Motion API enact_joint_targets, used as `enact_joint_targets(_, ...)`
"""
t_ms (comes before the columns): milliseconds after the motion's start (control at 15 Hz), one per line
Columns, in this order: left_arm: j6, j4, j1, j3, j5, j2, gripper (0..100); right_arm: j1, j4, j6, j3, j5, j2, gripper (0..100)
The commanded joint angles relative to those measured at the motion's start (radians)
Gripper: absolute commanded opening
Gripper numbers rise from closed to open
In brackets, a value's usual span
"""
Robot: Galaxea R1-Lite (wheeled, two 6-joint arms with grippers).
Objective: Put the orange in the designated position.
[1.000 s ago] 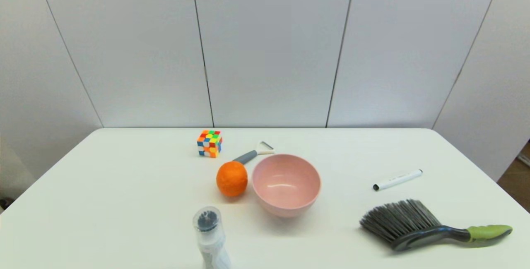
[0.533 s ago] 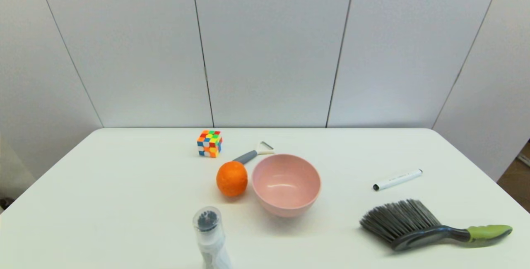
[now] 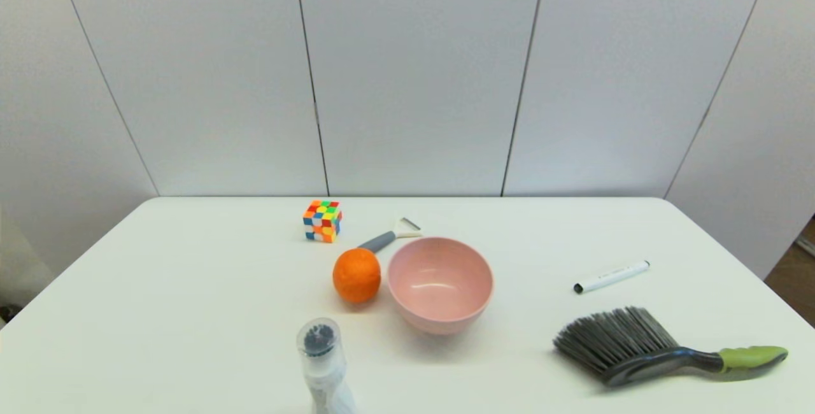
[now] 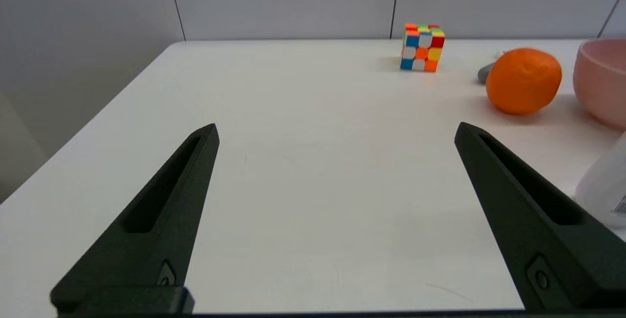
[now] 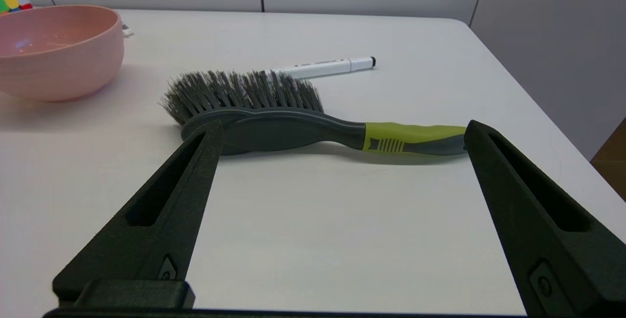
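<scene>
i see the orange (image 4: 524, 80) far ahead of my left gripper (image 4: 335, 132), off to its right; both grippers' fingers are wide apart.

Pink bowl (image 3: 439, 283), cube (image 3: 322, 220), peeler (image 3: 389, 235), marker (image 3: 610, 276), brush (image 3: 656, 347) (green-handled), bottle (image 3: 323, 363)

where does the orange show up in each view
Head view: orange at table centre, just left of the pink bowl.
Left wrist view: orange far off beyond the open left tool, beside the bowl's rim.
Right wrist view: not in it.
Shared landmark: the bowl.
</scene>
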Motion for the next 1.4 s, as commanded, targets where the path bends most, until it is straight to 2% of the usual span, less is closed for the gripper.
enact_joint_targets(67, -0.009, 0.051, 0.001, 0.001, 0.005, 0.002, 100, -0.001, 0.0, -0.001, 0.002, 0.0, 0.001, 100)
enact_joint_targets(333, -0.104, 0.048, 0.001, 0.001, 0.031, 0.002, 100, 0.0, 0.0, -0.001, 0.002, 0.0, 0.001, 100)
enact_joint_targets(1400, -0.104, 0.048, 0.0, 0.001, 0.031, 0.002, 100, 0.0, 0.0, -0.002, 0.002, 0.0, 0.001, 100)
